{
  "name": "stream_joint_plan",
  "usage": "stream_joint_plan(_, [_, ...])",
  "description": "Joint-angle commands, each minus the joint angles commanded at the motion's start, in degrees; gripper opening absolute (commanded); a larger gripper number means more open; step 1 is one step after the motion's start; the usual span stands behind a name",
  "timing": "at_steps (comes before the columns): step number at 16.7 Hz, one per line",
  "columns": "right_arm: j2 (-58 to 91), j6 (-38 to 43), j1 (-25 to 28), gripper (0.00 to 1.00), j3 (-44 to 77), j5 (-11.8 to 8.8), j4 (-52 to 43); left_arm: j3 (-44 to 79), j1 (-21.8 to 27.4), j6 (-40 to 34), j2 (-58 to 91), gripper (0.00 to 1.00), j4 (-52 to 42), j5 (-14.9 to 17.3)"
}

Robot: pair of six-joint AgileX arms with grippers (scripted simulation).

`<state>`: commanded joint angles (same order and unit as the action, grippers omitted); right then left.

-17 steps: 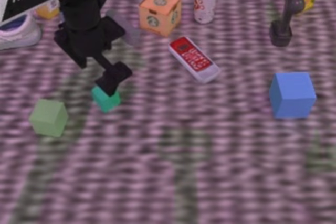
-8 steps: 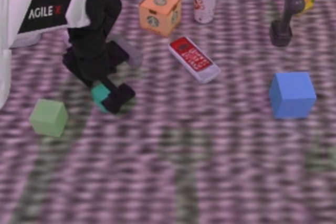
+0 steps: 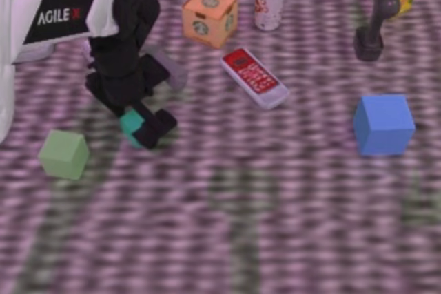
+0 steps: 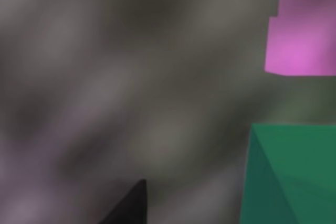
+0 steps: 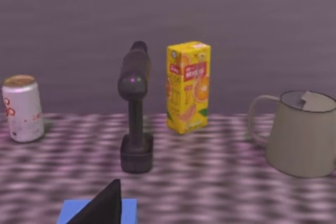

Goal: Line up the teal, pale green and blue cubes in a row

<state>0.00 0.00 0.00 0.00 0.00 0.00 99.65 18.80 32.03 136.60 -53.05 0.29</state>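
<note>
At the table's far edge we see an orange box (image 3: 210,16) with green logos, a white can (image 3: 269,3), a red remote (image 3: 255,77), a dark drill (image 5: 135,136), a yellow juice carton (image 5: 188,86) and a grey pitcher (image 5: 303,132).

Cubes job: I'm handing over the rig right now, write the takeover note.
Left tool: down at the teal cube, fingers around it; grip not confirmed.
Right tool: out of the top view; only a dark tip shows in its wrist view.
Pale green cube: on the table's left, beside the teal one, apart from it.
Blue cube: far right, alone.
Done: no row yet.
Left: line up all three.
</note>
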Motion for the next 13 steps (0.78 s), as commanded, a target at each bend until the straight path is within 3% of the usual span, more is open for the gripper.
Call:
stream_joint_plan(7, [0.0, 0.0, 0.0, 1.00, 0.0, 0.0, 0.0, 0.0, 0.0, 0.0, 0.0, 0.02, 0.0, 0.0])
stream_joint_plan(13, [0.0, 0.0, 0.0, 1.00, 0.0, 0.0, 0.0, 0.0, 0.0, 0.0, 0.0, 0.00, 0.0, 0.0])
